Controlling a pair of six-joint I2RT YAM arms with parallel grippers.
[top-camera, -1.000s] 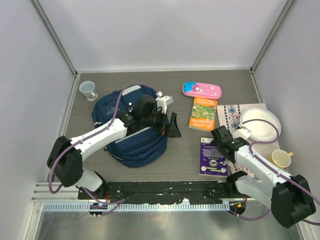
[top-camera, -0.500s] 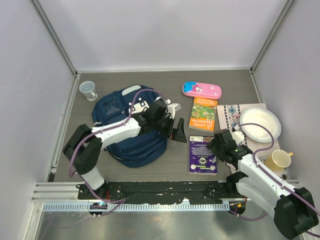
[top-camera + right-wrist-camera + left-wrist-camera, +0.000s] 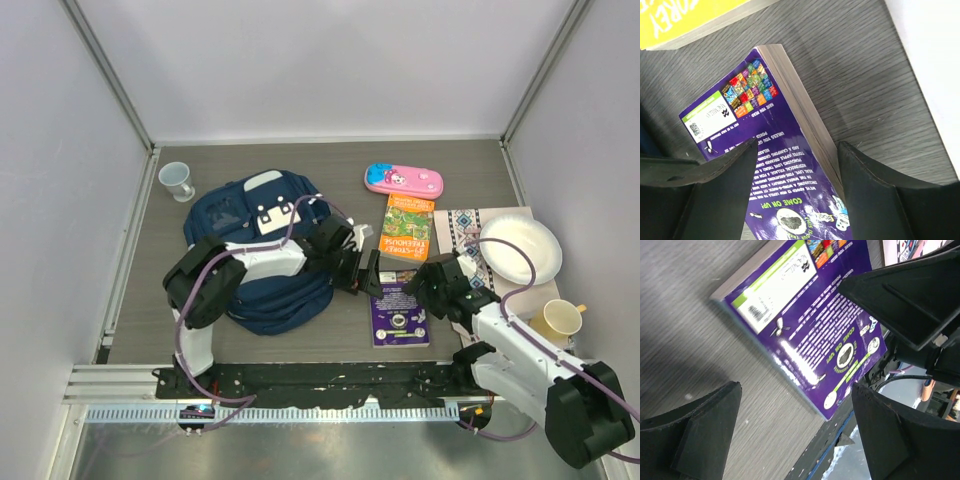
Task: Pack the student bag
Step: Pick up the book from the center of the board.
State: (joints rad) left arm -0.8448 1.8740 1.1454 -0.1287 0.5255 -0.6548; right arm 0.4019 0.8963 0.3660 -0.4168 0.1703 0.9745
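**A:** What's nearest the front edge?

**B:** A purple book [image 3: 400, 315], flat on the table [image 3: 320, 158]. The right gripper [image 3: 416, 290] is over its far right corner with its fingers spread. The left gripper [image 3: 366, 272] is at its far left corner, fingers spread too.

**A:** And the student bag [image 3: 275, 300]?

**B:** Left of centre, lying flat. It's navy with white trim and a white dotted patch, and the left arm lies across it.

**A:** Any room to move?

**B:** There's bare tabletop behind the bag, up to the back wall. A cup [image 3: 178, 180] stands in the far left corner.

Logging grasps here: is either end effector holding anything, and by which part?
Nothing is gripped. The left end effector and the right end effector are both open over the purple book, which lies flat on the table.
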